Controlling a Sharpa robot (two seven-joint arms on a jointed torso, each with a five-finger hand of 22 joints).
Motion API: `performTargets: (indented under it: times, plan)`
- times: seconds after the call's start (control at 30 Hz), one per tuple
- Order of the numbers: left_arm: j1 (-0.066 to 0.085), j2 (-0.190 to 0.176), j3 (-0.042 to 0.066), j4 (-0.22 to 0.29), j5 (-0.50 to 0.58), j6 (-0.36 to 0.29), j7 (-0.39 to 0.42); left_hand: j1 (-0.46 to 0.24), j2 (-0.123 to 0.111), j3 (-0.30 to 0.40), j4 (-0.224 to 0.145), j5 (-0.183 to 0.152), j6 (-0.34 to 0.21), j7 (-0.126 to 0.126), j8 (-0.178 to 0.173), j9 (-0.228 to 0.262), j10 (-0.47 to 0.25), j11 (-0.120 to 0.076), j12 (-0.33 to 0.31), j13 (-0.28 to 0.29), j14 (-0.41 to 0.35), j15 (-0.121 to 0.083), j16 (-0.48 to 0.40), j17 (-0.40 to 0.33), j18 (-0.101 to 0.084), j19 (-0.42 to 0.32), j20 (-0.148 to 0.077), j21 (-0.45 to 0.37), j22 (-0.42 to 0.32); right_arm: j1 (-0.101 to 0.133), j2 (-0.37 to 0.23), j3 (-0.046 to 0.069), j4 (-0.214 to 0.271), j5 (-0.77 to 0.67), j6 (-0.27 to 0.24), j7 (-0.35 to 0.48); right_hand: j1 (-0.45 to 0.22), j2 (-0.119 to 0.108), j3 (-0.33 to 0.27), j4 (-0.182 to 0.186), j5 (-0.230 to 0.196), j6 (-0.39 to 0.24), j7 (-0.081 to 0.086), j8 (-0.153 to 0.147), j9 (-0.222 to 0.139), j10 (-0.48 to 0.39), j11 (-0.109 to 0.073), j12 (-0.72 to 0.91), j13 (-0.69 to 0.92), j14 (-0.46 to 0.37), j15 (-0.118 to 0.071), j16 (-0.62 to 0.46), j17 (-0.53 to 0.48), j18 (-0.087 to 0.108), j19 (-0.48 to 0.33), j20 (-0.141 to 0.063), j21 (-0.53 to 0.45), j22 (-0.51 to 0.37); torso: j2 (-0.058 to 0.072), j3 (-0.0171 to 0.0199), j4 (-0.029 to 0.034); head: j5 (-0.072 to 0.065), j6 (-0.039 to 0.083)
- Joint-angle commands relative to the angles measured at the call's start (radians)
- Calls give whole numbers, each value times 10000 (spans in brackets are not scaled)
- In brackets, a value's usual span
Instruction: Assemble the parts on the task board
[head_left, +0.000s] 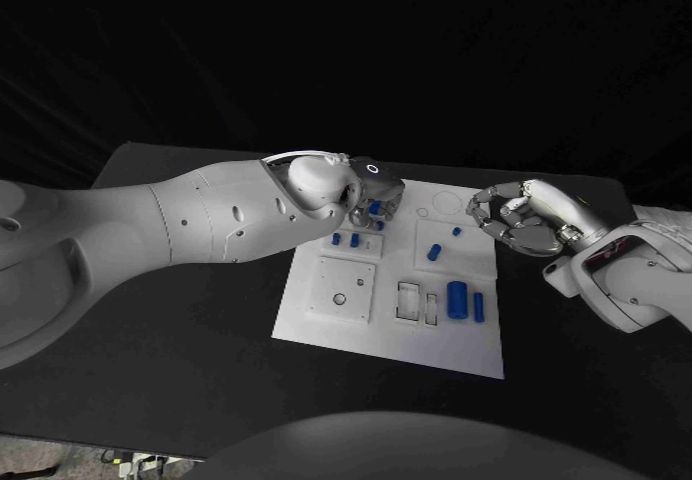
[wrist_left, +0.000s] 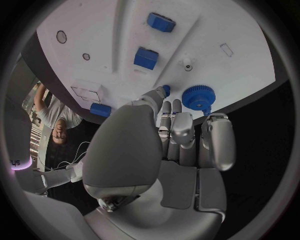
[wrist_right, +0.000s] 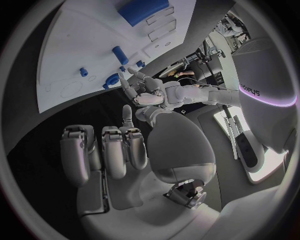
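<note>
In the head view the left arm (head_left: 188, 215) comes in from the left and reaches over the far left corner of the task board (head_left: 368, 335), and the left hand (head_left: 361, 195) is above that corner. In the left wrist view the fingers (wrist_left: 181, 132) of this hand point toward the board's edge, and a fingertip is touching or almost touching a small blue peg (wrist_left: 165, 90); I cannot tell if the hand really holds it. Just beside that fingertip lies a blue gear (wrist_left: 199, 96) on the white plate, and further on the plate are two blue blocks (wrist_left: 145, 58), one behind the other. In the middle of the board, seen from the head view, there is a square plate with a hole (head_left: 343, 290), then a frame with two narrow slots (head_left: 418, 302), and to the right of it a big blue cylinder (head_left: 457, 298) lying next to a thinner blue pin (head_left: 479, 306). A smaller blue cylinder (head_left: 433, 252) lies further back. At the right, the right hand (head_left: 516, 218) hovers beside the far right edge of the board, off the white plate. Its fingers (wrist_right: 115, 150) are curled in and nothing is in them.
</note>
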Motion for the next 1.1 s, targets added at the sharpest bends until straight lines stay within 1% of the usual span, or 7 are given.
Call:
performTargets:
  times: [0.03,0.13,0.37,0.67,0.9,1.1]
  plan:
    - [-25,39,4,-10,-53,0,18,19,84,14,-69,64,34,-7,-49,10,55,19,55,21,-63,8,-44,-19,-93,264,-49,-33,2027,-10,-4,-1,14,-52,153,-34,73,-1,-4,-44,56,87,-5,-62,10,1059,-34,39,2629,1060,-8,34,2630,101,405,-29,2,2308,4,-1,2,8,0]
    - [-50,59,2,-30,-53,-9,65,32,100,26,-86,110,55,-4,-40,17,61,17,61,35,-67,9,-38,-24,-94,263,-47,-33,2027,-11,-4,-1,12,-52,158,-46,82,-3,-2,-46,83,89,-5,-63,12,1059,-35,39,2629,1060,-8,34,2630,103,398,-30,-6,2305,6,-2,2,-11,0]
    - [-86,111,0,-77,-53,-32,145,74,147,52,-159,176,167,3,20,51,179,-6,136,106,-78,8,-17,-46,-94,257,-37,-43,2027,-14,-7,-1,14,-54,162,-62,92,-6,0,-51,104,91,-6,-63,13,1059,-36,39,2629,1060,-9,34,2630,105,395,-31,-11,2303,2,-1,1,-6,0]
    - [-127,195,-1,-266,-53,26,154,114,193,71,-238,212,230,22,62,80,334,-12,226,186,-94,9,-10,-92,-91,250,-28,-61,2023,-17,-20,-1,28,-57,177,-72,117,-12,6,-66,145,95,-9,-63,17,1059,-39,39,2629,1060,-10,34,2630,105,394,-33,-12,2303,0,-2,0,-14,0]
    - [-223,282,0,-428,-53,38,166,130,228,94,-262,260,225,29,60,83,333,-3,226,202,-113,11,-35,-146,-87,243,-25,-79,2019,-18,-37,-1,40,-65,190,-75,148,-18,15,-80,222,100,-9,-65,23,1059,-41,39,2629,1060,-13,34,2630,107,388,-36,-20,2300,7,-3,2,-37,0]
    - [-292,349,2,-522,-53,-126,252,196,371,141,-371,294,403,33,175,145,471,-16,302,285,-118,8,-4,-165,-90,249,-20,-67,2023,-19,-44,-1,48,-76,206,-84,148,-18,15,-80,222,100,-9,-65,23,1059,-41,39,2629,1060,-13,34,2630,107,388,-36,-20,2300,5,-1,-4,-42,0]
